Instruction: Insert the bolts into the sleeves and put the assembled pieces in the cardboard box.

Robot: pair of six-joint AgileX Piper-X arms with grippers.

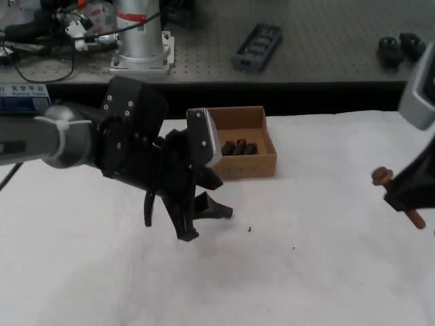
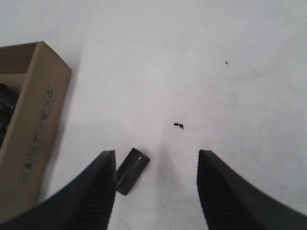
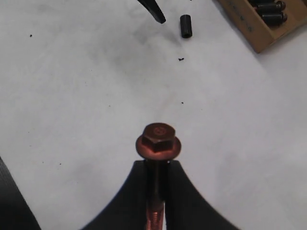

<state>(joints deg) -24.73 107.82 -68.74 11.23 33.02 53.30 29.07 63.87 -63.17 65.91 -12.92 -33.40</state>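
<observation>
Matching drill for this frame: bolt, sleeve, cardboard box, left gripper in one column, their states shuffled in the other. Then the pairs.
1. bolt
2. sleeve
3. cardboard box
4. left gripper

A. open, still above and short of a loose part
B. clamped in the right gripper
C. lying on the white cloth
D. holds dark pieces

Pairs: 1-B, 2-C, 3-D, 4-A
</observation>
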